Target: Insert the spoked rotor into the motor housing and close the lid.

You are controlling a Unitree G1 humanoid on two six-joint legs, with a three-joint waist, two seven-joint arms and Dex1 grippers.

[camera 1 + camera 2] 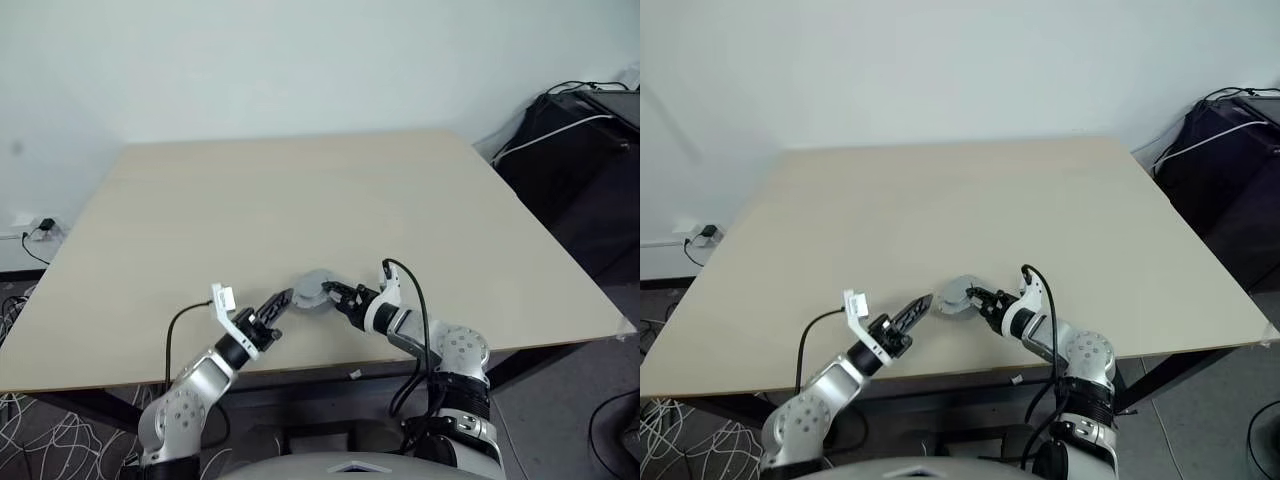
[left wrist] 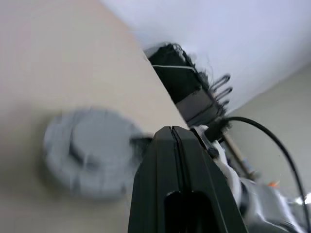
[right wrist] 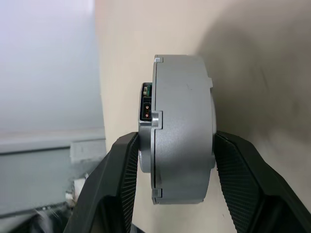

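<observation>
My right pincer (image 3: pixel 167 160) clamps the closed motor housing (image 3: pixel 180 128) on edge; my left pincer (image 1: pixel 281 301), shut and empty, sits at its nine o'clock.

Soft, even light is falling across the pale table (image 1: pixel 300 190), leaving no glare and only faint shadows near its front edge. In the left wrist view the grey assembled motor (image 2: pixel 90 150) is smearing into a blur, while the left gripper (image 2: pixel 175 141) is staying fairly sharp. In the right wrist view, the motor is casting a broad soft shadow on the tabletop.
</observation>
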